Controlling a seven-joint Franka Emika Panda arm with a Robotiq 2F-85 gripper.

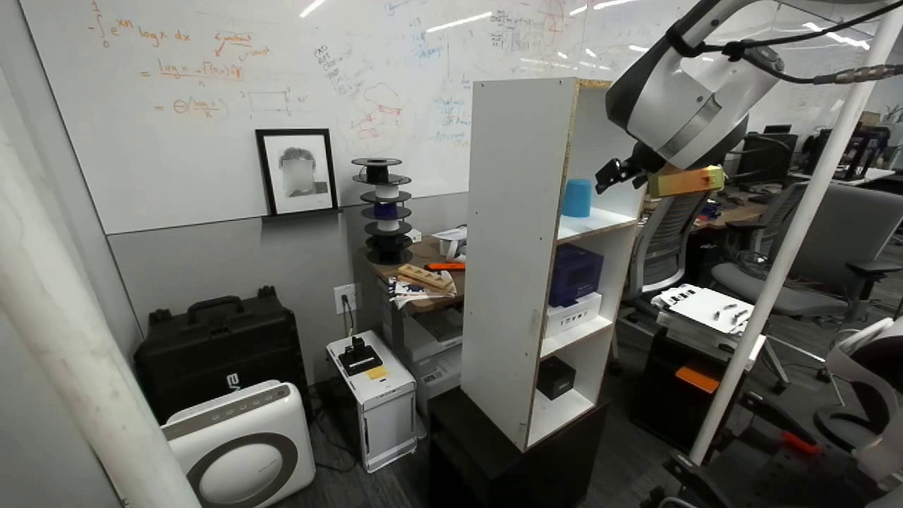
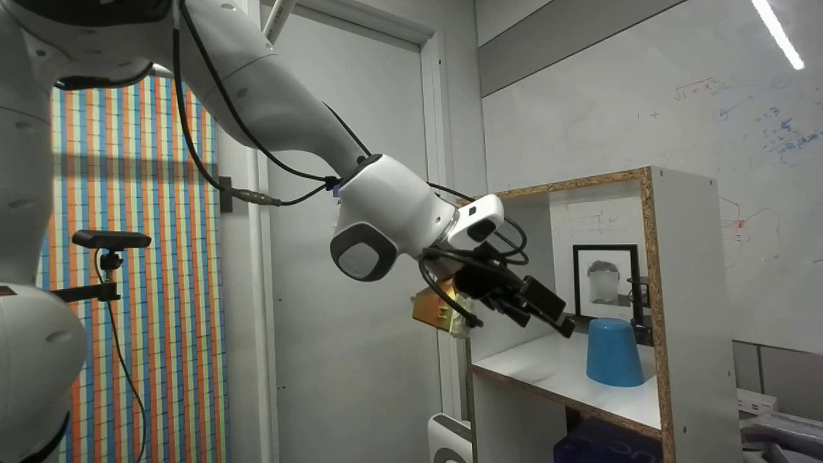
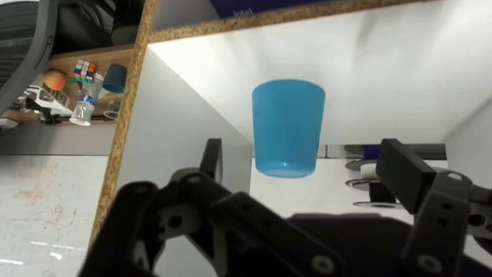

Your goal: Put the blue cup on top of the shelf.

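In the shelf, I see room past the top bay's front edge; the blue cup obstructs it near one side panel.

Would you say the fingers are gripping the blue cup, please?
No, the fingers stand wide apart, short of the blue cup.

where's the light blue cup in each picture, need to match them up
In an exterior view, the blue cup is right of centre, above mid-height.
In an exterior view, the blue cup is at the lower right.
In the wrist view, which is upside down, the blue cup is just right of centre.
Shared landmark: the white, chipboard-edged shelf holding it, visible in all three views.
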